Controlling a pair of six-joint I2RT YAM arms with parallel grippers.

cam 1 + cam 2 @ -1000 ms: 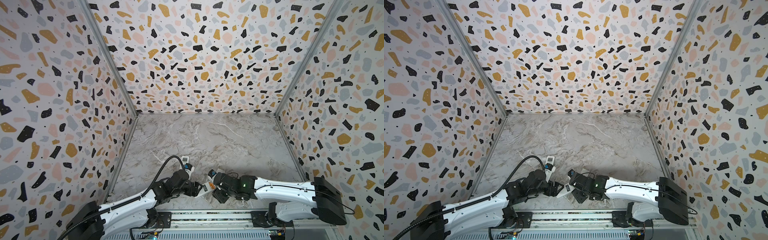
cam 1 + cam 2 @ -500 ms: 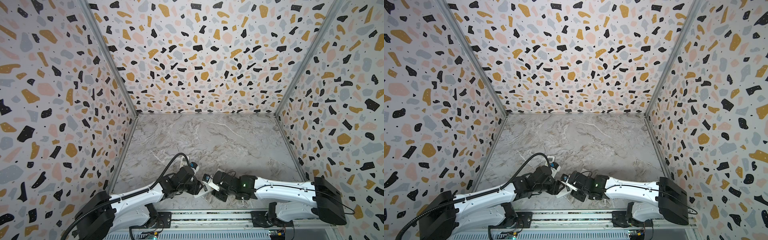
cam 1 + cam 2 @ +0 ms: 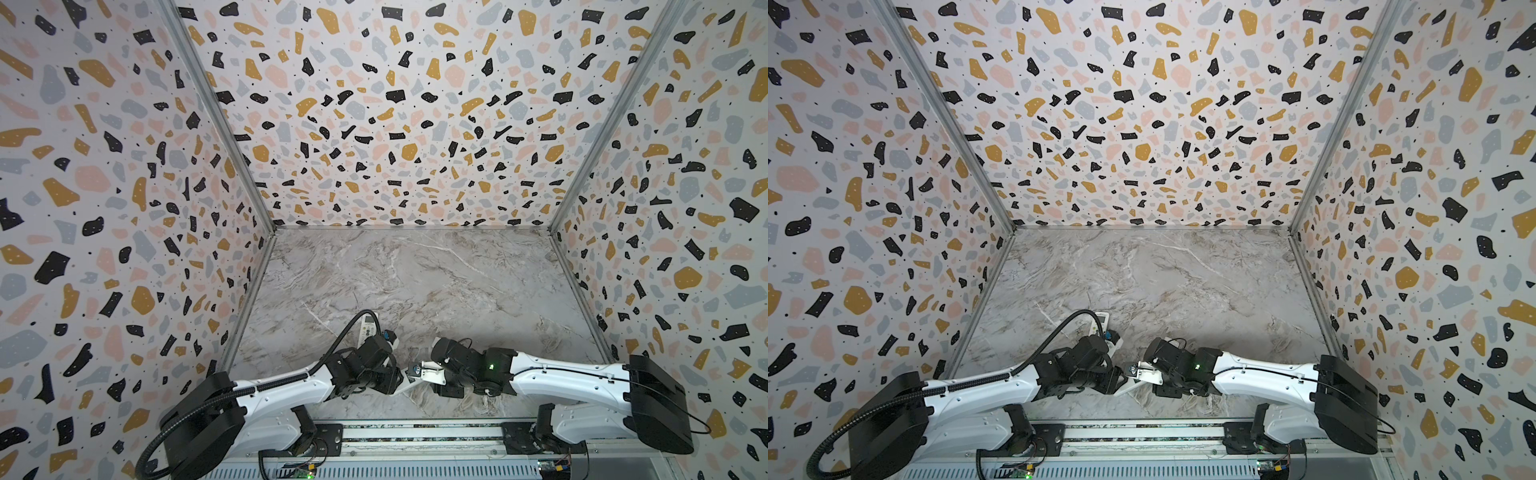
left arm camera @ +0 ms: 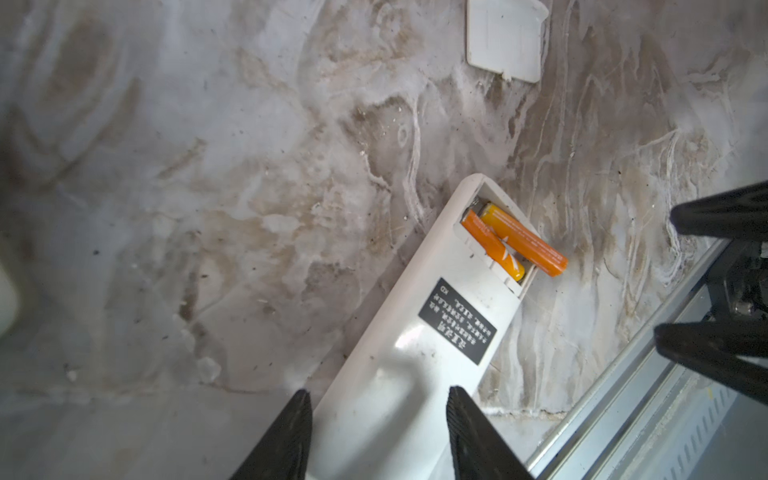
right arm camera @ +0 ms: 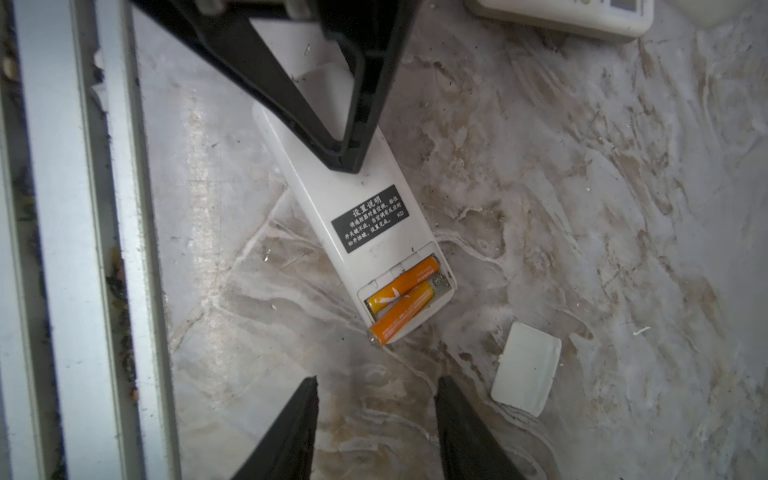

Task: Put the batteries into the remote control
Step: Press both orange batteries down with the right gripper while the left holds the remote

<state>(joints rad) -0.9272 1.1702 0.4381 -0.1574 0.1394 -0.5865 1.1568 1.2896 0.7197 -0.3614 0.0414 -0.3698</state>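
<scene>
A white remote control (image 4: 415, 353) (image 5: 345, 195) lies face down near the table's front edge, label up, with its battery bay open. One orange battery (image 4: 494, 245) (image 5: 401, 284) sits in the bay. A second orange battery (image 4: 525, 241) (image 5: 401, 311) lies slanted across it, one end poking past the remote's edge. My left gripper (image 4: 378, 399) (image 3: 397, 380) straddles the remote's body, a finger on each long side. My right gripper (image 5: 376, 386) (image 3: 413, 370) hovers open and empty over bare marble, just short of the protruding battery's end.
The loose white battery cover (image 5: 525, 370) (image 4: 505, 37) lies on the marble beside the remote's bay end. A second white remote (image 5: 582, 16) (image 3: 368, 328) lies farther back, behind the left arm. A metal rail (image 5: 75, 249) (image 4: 623, 374) runs along the front edge.
My left gripper swung in over the remote and its jaws narrowed around the body. The right gripper's jaws narrowed slightly and it turned at the remote's bay end.
</scene>
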